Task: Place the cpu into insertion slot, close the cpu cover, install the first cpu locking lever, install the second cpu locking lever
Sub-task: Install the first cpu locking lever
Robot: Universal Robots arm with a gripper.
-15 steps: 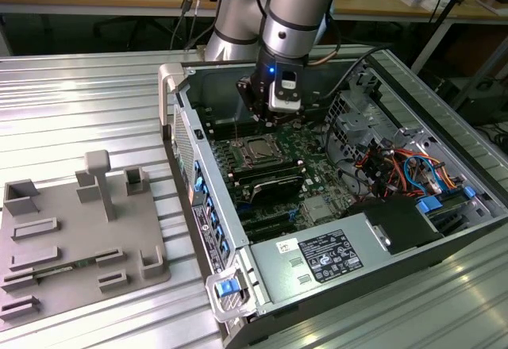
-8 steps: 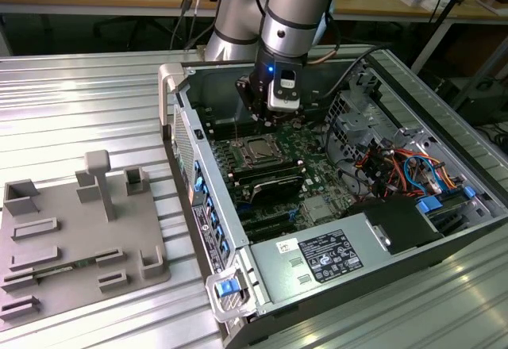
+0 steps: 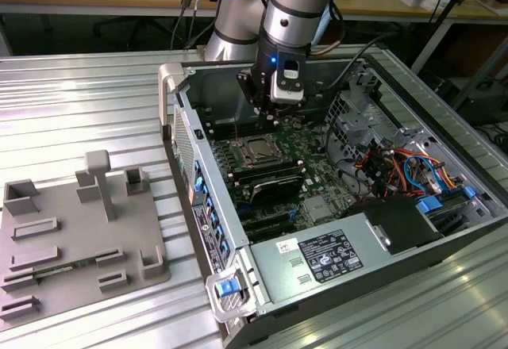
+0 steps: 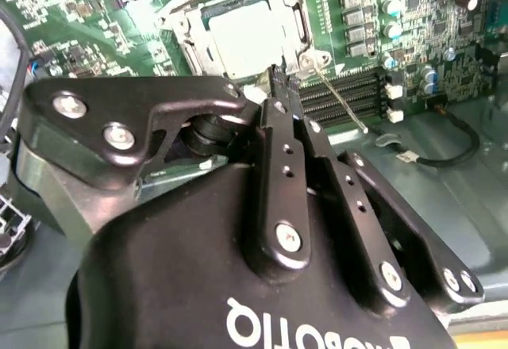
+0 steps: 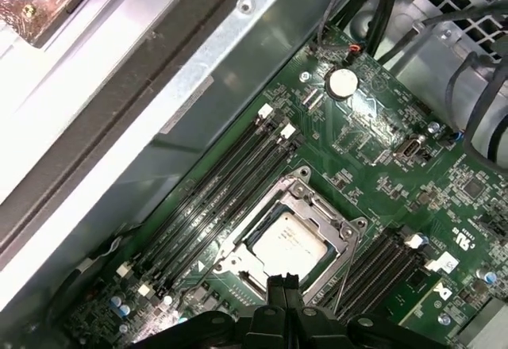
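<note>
And here we are over the open computer case, which lies on the ridged metal desk. In the exterior view the arm reaches down into it and the claw hangs just above the insertion slot on the green board.

In the first wrist view the cpu is seated in the slot, silver top facing up. The cpu cover lies flat around it, its shiny frame edging the chip on every side. The second wrist view shows the same: the chip bright in the square opening, frame down.

Now the claw: its black fingertips are pressed together, with nothing visible between them. They sit just beside the socket's edge, though contact with anything there I cannot tell.

A thin wire lever juts from the socket's corner, slanting out over the black memory slots. It is not hooked down.

Over on the exterior view's left, well apart from the case, a grey fixture tray rests on the desk.
</note>
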